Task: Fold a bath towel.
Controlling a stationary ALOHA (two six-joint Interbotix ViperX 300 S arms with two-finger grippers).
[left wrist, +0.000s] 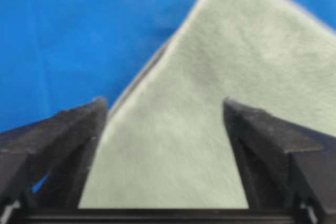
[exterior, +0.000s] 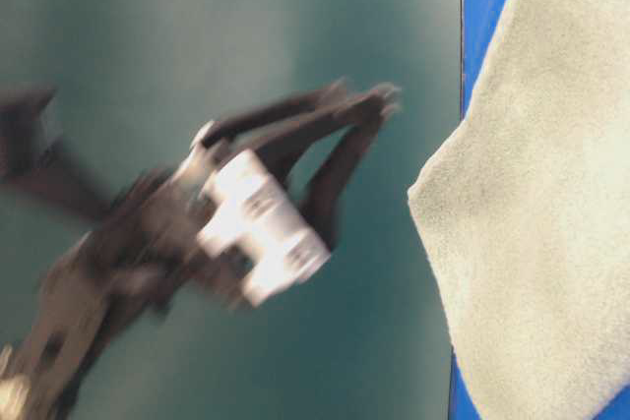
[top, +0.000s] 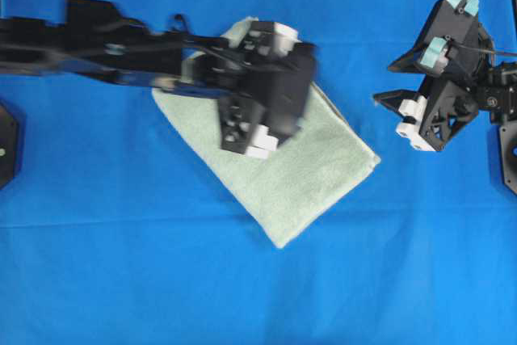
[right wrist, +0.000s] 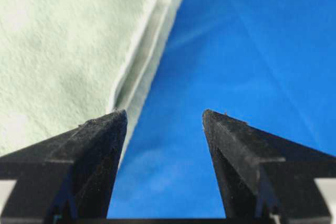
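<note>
1. We are seeing one bath towel lying folded into a compact slanted rectangle on the blue table cover, its layered edges showing in the right wrist view.
2. We are holding the left gripper above the towel with jaws spread and nothing between them.
3. We are keeping the right gripper released too, just beside the towel's edge.
4. We are judging the folding nearly done; a next move would call for checking alignment or withdrawing both of the two arms.

One folded bath towel, two black robot hands, left hand, right hand, one blue table cover
</note>
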